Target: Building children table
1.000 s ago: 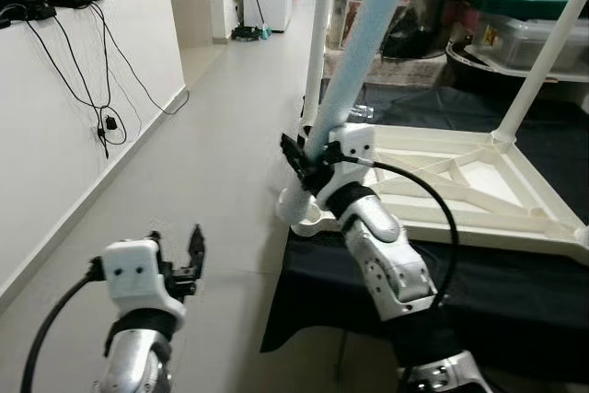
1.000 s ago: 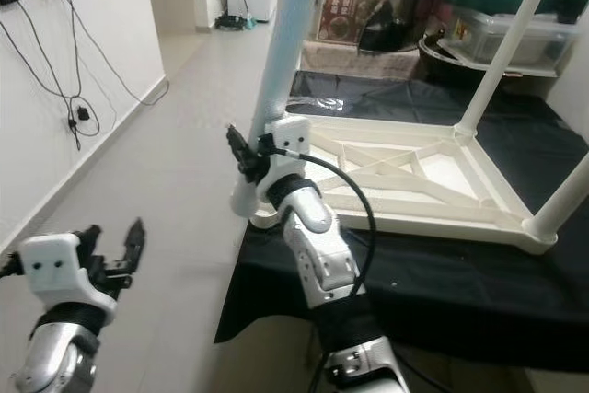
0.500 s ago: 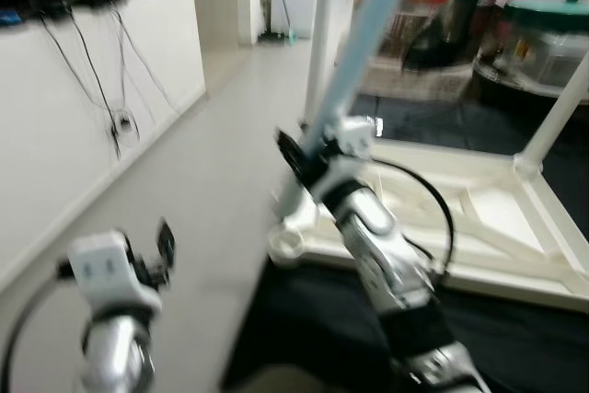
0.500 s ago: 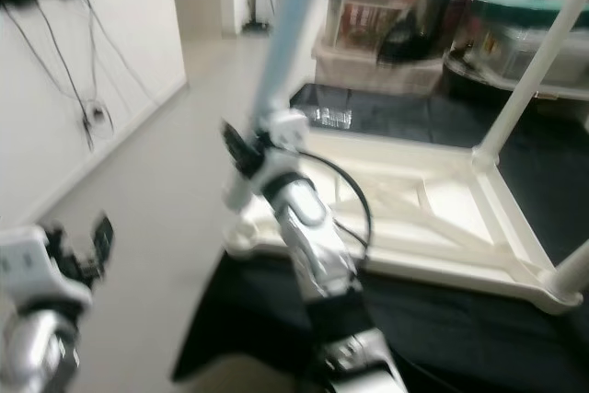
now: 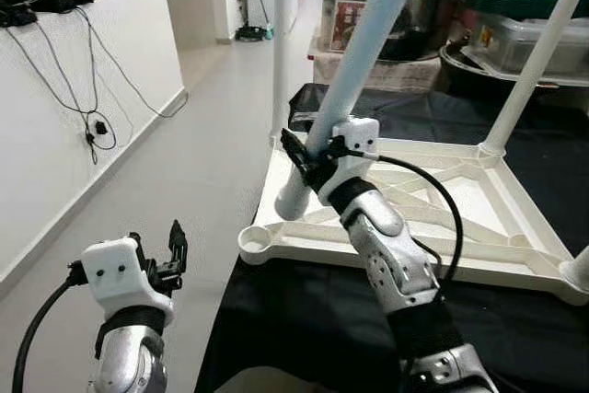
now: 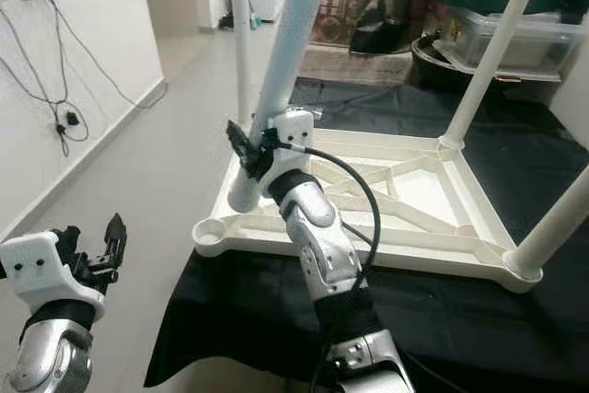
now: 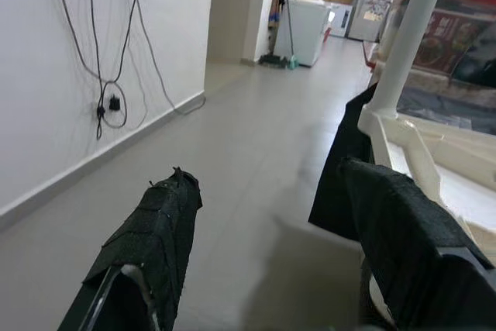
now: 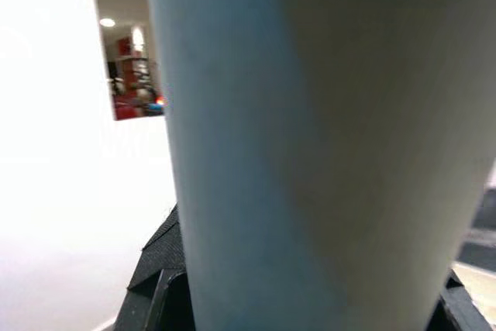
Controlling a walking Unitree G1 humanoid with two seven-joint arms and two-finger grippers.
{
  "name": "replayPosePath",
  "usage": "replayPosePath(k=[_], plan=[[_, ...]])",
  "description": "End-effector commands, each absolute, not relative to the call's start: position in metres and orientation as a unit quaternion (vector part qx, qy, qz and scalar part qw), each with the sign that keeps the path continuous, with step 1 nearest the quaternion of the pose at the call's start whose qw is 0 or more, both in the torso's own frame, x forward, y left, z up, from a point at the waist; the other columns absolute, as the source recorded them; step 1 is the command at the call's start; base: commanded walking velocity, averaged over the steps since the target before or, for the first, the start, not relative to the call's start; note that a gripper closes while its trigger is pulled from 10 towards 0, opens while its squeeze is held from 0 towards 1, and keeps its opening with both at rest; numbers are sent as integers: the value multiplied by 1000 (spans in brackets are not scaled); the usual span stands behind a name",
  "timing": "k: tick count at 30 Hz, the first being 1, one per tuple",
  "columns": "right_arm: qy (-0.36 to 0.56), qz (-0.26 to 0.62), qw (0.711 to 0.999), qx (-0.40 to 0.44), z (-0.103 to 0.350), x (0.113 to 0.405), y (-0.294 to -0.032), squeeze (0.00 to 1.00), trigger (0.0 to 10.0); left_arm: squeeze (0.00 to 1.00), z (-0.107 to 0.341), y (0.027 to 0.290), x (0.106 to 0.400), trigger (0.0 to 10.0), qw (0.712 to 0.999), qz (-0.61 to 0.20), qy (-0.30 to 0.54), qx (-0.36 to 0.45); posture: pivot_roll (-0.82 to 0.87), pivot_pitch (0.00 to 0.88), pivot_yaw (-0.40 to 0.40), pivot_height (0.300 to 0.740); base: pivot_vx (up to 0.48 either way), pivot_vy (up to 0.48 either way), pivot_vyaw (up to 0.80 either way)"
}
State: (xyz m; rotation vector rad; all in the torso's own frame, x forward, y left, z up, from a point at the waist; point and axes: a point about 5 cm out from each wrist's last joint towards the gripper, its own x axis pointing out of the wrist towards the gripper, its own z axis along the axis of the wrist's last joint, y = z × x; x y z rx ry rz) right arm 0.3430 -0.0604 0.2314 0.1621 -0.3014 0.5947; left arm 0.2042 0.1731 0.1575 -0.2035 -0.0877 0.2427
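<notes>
The right gripper (image 5: 304, 159), pinching a long pale-blue plastic table leg (image 5: 368, 37), holds it tilted, its lower end just beyond the empty round corner socket (image 5: 257, 242) of the upturned white plastic table frame (image 5: 479, 269), while the left gripper (image 5: 175, 248) hangs spread, well apart.

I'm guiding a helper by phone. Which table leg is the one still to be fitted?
Find the white plastic table frame lying upside down on the black cloth. At its near left corner is an empty round socket. Above it the right gripper holds a pale tubular leg; unlike the other legs, it leans, its foot out of any socket.
</notes>
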Motion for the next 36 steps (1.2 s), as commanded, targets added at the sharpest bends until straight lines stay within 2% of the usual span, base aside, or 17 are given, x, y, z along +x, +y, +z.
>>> replayPosePath(k=[1,11,12,18,21,23,26,28,29,30,31,32,33,34,35,36], plan=[[-153,295,939,85,235,345,-61,0,10000,0,157,172,203,10000,987,119,-42,-100,31,40,-66,740,0,390,0],[-158,308,935,76,245,358,-58,0,10000,0,156,166,195,10000,987,118,-32,-104,33,79,-73,740,0,80,0],[-155,317,933,77,249,364,-57,0,10000,0,156,162,192,10000,987,114,-28,-107,36,111,-75,740,0,0,0],[-138,353,922,83,257,378,-56,0,10000,0,156,153,186,10000,989,103,-20,-108,51,149,-86,740,0,0,0],[-101,448,884,94,264,388,-47,0,10000,0,159,143,179,10000,990,88,-14,-113,56,200,-85,740,0,0,0],[-101,448,884,94,264,388,-47,0,10000,0,159,143,179,10000,990,88,-14,-113,56,200,-85,740,0,0,0],[-80,530,837,109,269,385,-35,0,10000,0,163,133,172,10000,990,65,-6,-125,62,250,-82,740,0,0,0],[-80,530,837,109,269,385,-35,0,10000,0,163,133,172,10000,990,65,-6,-125,62,250,-82,740,0,0,0],[-81,558,817,116,273,384,-33,0,10000,0,165,129,169,10000,990,58,-5,-129,72,280,-84,740,0,0,0],[-81,558,817,116,273,384,-33,0,10000,0,165,129,169,10000,990,58,-5,-129,72,280,-84,740,0,0,0],[-81,591,792,133,278,381,-32,0,10000,0,168,126,165,10000,989,52,-2,-135,81,305,-83,740,0,0,0],[-81,591,792,133,278,381,-32,0,10000,0,168,126,165,10000,989,52,-2,-135,81,305,-83,740,0,0,0],[-89,620,767,141,285,378,-30,0,10000,0,170,123,160,10000,989,47,0,-139,85,319,-83,740,0,0,0],[-89,620,767,141,285,378,-30,0,10000,0,170,123,160,10000,989,47,0,-139,85,319,-83,740,0,0,0],[-103,659,730,153,296,374,-27,0,10000,0,172,120,156,10000,989,42,2,-145,91,333,-81,740,0,0,0],[-103,659,730,153,296,374,-27,0,10000,0,172,120,156,10000,989,42,2,-145,91,333,-81,740,0,0,0]])
